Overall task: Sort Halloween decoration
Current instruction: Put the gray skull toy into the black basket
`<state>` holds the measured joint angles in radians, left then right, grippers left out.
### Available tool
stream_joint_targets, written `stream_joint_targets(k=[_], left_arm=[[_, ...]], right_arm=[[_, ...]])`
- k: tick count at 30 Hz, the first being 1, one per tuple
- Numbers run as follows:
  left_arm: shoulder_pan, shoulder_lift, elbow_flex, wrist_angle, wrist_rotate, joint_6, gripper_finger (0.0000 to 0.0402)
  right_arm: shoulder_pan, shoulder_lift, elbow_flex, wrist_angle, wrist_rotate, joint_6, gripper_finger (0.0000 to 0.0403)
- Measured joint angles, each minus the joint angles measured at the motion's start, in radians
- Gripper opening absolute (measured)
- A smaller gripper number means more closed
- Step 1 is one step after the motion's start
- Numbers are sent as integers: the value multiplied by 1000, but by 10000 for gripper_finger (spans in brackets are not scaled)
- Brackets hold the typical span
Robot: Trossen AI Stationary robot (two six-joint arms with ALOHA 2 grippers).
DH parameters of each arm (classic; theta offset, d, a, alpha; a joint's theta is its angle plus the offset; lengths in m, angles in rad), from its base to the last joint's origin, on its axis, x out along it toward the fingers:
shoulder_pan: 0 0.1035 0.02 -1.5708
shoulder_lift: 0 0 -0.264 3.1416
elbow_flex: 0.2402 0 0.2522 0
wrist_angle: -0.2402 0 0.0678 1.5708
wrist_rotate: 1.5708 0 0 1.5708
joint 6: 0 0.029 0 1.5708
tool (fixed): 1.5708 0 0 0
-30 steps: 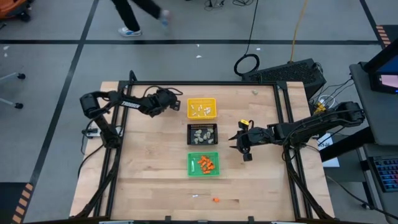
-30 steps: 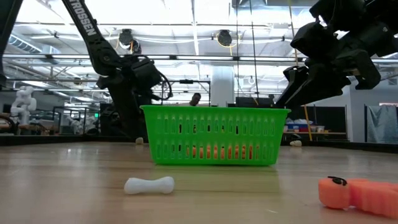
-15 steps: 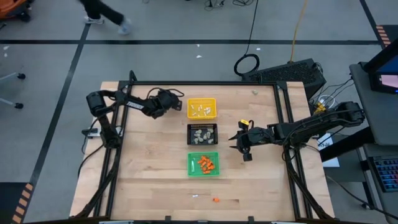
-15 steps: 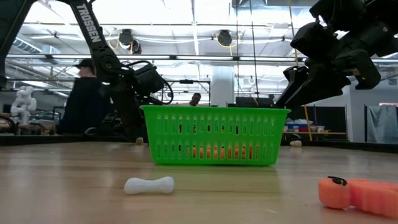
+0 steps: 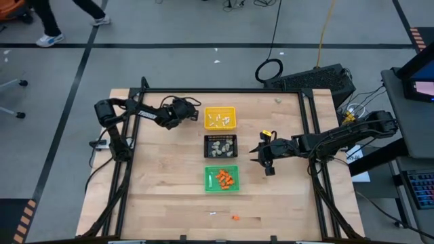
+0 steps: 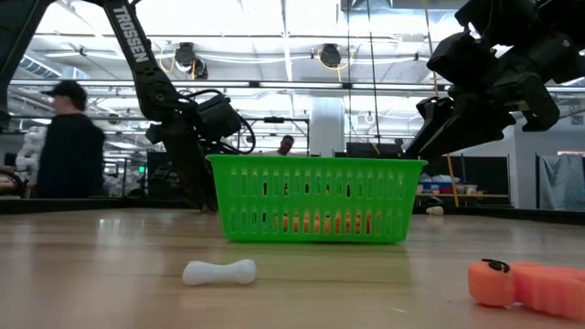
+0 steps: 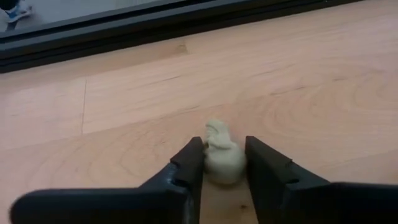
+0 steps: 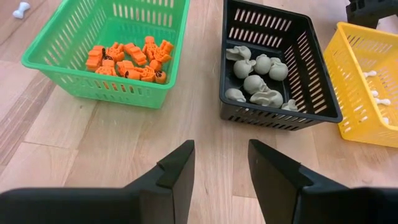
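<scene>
Here, three trays sat in a row in the middle of the table (image 5: pixel 163 196): a yellow tray (image 5: pixel 220 117), a black tray (image 5: pixel 220 146) and a green tray (image 5: pixel 222 178). The black tray was in the middle of the row.

The left gripper (image 7: pixel 222 163) was low on the wood just beside the yellow tray, on the side away from the right arm. Its two fingers (image 7: pixel 189 160) were on each side of one beige lump (image 7: pixel 221 159) and pressed close against it. The lump rested on the wood.

The right gripper (image 8: pixel 220 160) hung above the table beside the black tray, on the other side from the left arm. Its two fingers were apart with nothing between them.

In the black tray lay about eight grey lumps (image 8: pixel 260 81). In the green tray lay a pile of orange bits (image 8: pixel 129 60), about ten, though they were too bunched to count well. In the yellow tray lay a few white sticks (image 8: pixel 376 93); three showed in the right wrist view.

Two pieces lay loose on the wood past the green tray, away from the black tray: one white stick (image 6: pixel 219 271) and one orange bit (image 6: pixel 526 285), a little apart from each other.

Two people (image 6: pixel 62 142) stood in the room beyond the table.
</scene>
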<state>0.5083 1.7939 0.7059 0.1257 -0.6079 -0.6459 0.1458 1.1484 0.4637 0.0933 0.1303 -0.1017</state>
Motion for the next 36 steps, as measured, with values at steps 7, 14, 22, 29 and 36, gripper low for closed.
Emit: stream_joint_targets(k=[7,14,22,29,36], left_arm=[[0,0,0,-1,2,6,81],[-4,-12,0,-2,63,50,85],[-57,-153,-2,-78,119,106,84],[-169,-341,-2,-174,117,144,84],[-323,-508,-1,-210,182,268,84]], right_arm=[[0,0,0,0,0,0,134],[0,0,0,0,0,3,134],[0,0,0,-1,0,3,134],[0,0,0,-6,0,3,134],[0,0,0,-7,0,3,134]])
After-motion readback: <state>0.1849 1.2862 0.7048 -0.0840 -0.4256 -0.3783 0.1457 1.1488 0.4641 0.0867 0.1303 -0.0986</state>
